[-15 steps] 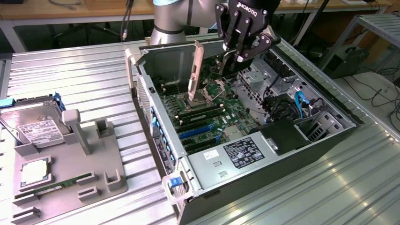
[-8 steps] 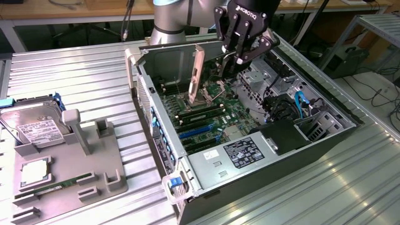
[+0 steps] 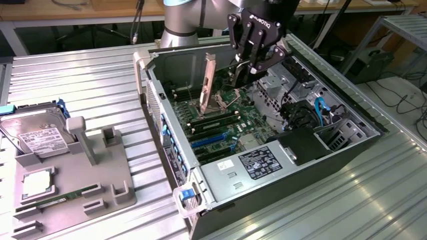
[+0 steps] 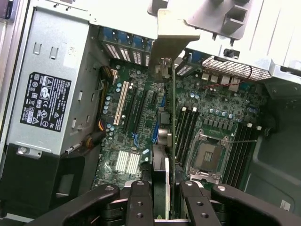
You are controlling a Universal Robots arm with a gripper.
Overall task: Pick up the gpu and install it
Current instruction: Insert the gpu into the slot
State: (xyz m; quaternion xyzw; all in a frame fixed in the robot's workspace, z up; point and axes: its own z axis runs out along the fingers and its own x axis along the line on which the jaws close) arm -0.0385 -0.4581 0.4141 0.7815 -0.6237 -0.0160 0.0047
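Over at the exterior view's left, a grey fixture tray [image 3: 100, 185] sits on the ribbed metal table [image 3: 80, 80], with a silver hard drive [image 3: 37, 132] propped at its far end, a square chip [image 3: 37, 182] in front of it and a narrow green memory stick [image 3: 57, 200] lying in a slot. Moving right, the open computer case [image 3: 173, 165] lies on its side, its motherboard [image 3: 220, 125] exposed, the blue slots [image 3: 207, 142] toward the near side and the grey power supply [image 3: 257, 165] with its black label at the front corner. Above the board the gpu [image 3: 209, 82] hangs edge-on, its silvery bracket standing tall and slightly tilted, the card well inside the case walls. To its right the gripper [image 3: 245, 72] reaches down from the arm, its fingers clamped on the gpu; the wrist view shows the pads [image 4: 141, 202] pinching the card's thin edge [image 4: 173, 122] over the empty processor socket [image 4: 207, 157] and the memory slots [image 4: 186, 127].
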